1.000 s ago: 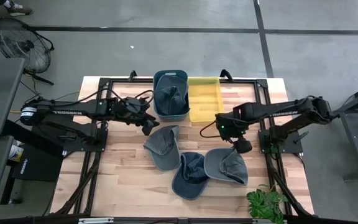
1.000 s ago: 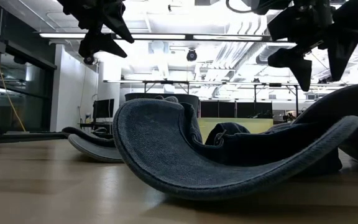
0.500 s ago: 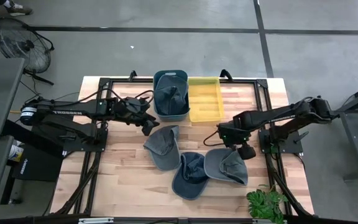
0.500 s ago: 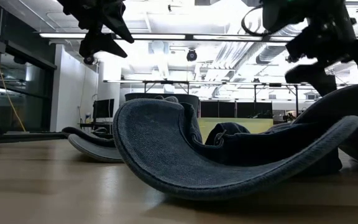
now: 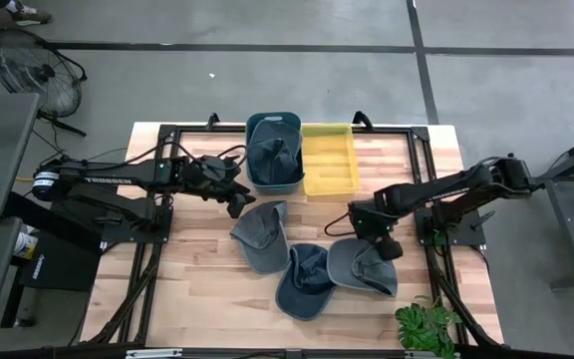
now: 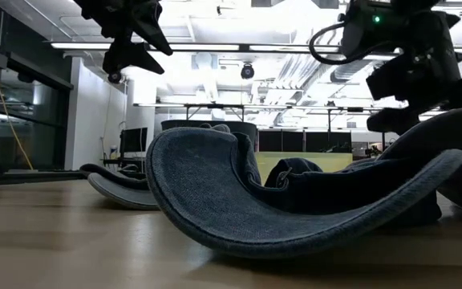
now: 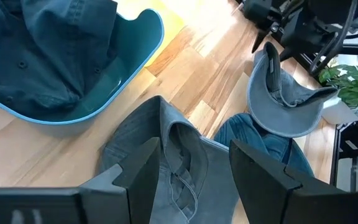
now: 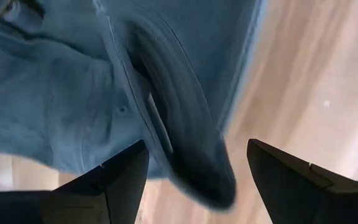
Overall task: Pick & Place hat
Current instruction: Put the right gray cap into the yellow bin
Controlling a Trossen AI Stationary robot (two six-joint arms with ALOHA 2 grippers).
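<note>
While the open left pincer (image 5: 237, 205) waits, the open right pincer (image 5: 388, 247) straddles a hat (image 5: 365, 267) beside 2 others.

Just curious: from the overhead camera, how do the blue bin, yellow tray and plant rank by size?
1. Blue bin and yellow tray: look about alike, so no ranking between them.
2. Plant: smallest, partly cut off at the edge.

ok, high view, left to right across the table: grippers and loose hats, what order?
left gripper → grey hat → dark blue hat → light grey hat → right gripper, open above that hat's edge.
</note>
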